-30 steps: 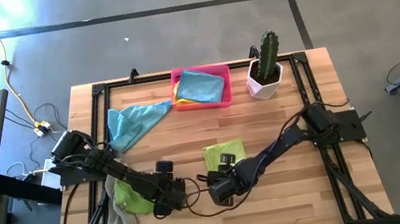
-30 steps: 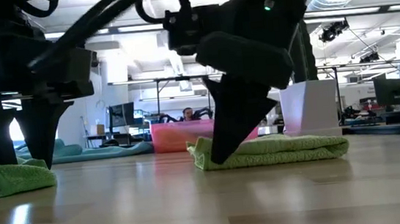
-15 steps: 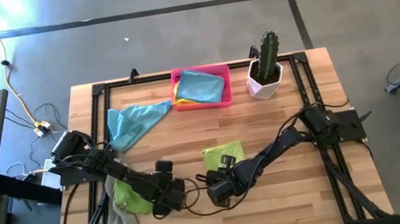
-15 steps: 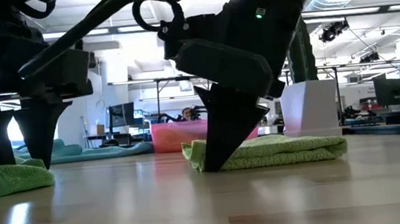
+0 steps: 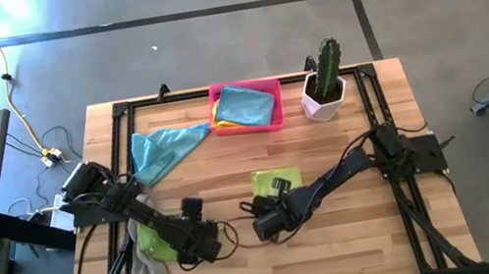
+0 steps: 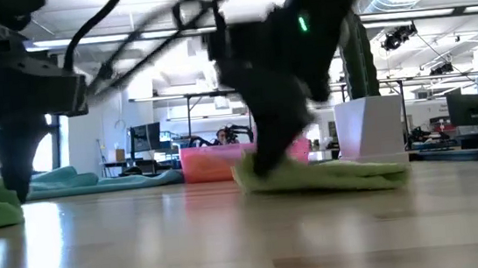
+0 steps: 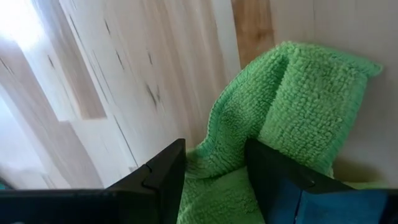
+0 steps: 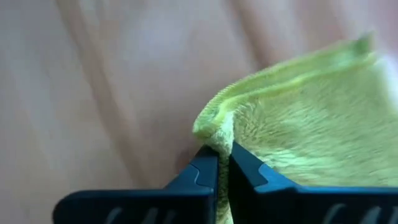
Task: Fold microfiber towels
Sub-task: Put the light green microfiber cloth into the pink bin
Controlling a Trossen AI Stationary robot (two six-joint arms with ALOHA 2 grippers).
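Lime-green folded towel [image 5: 275,184] lies mid-table, its long axis running across the table in the low view. The right gripper [image 8: 222,163] has its fingers pinched together on the towel's near corner edge, the layers caught between the tips; that corner sits on the side toward the table's front, with the rest of the cloth stretching away from the gripper toward the pink tray [image 5: 246,107] and cactus pot [image 5: 325,96]. Any lift would likely carry the whole folded towel toward the pink tray. The right arm is clearly nearer this towel.

The left gripper [image 7: 214,171] stands partly spread over a second green towel [image 5: 156,241] at the front left, cloth between its fingers but no firm pinch visible. A light blue towel [image 5: 163,149] lies spread behind it; another blue one rests in the tray.
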